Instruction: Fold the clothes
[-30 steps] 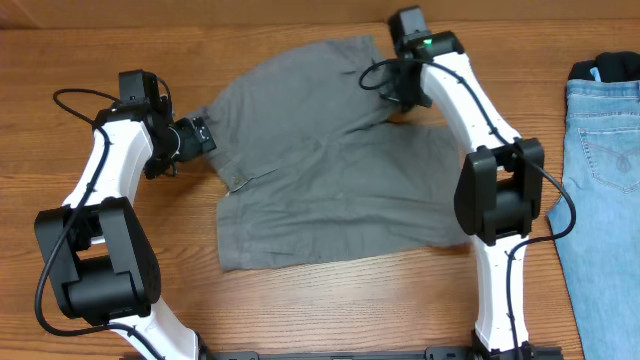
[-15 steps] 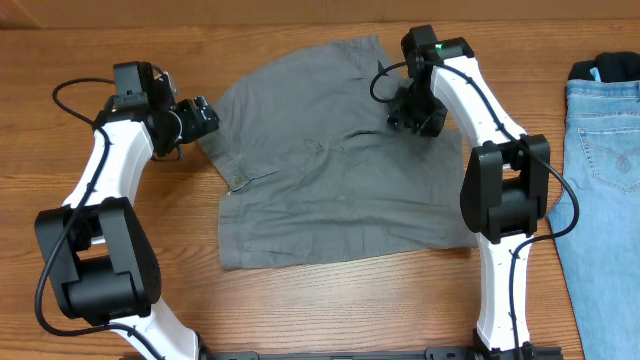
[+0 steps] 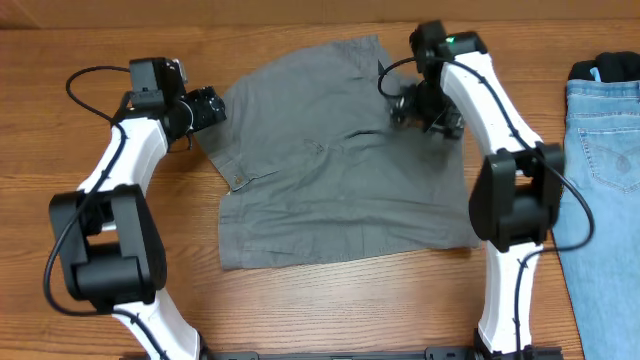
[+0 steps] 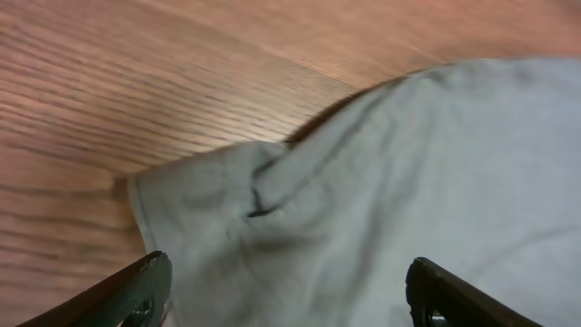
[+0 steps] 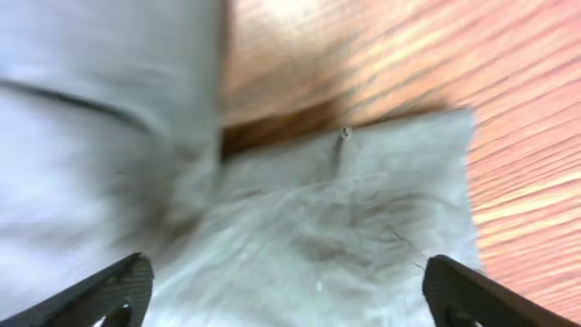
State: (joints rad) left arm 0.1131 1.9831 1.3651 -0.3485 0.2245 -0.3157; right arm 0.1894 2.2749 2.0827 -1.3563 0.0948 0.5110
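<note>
Lying spread flat on the wooden table (image 3: 60, 40), centre of the overhead view: grey shorts (image 3: 330, 180), outline uneven, one part reaching toward the far edge, light creases mid-cloth. Positioned at the shorts' upper left edge: left gripper (image 3: 205, 107), fingers (image 4: 136, 291) spread wide, pinching nothing, a seamed corner of grey cloth below and between them in the wrist view. Positioned over the shorts' upper right part: right gripper (image 3: 418, 108), blurred, fingers (image 5: 109, 291) likewise spread wide and empty, a grey cloth corner and bare wood beneath. Lying well apart at the right table edge: light blue jeans (image 3: 605, 170), back pocket up, a dark item (image 3: 612, 65) at their far end.
</note>
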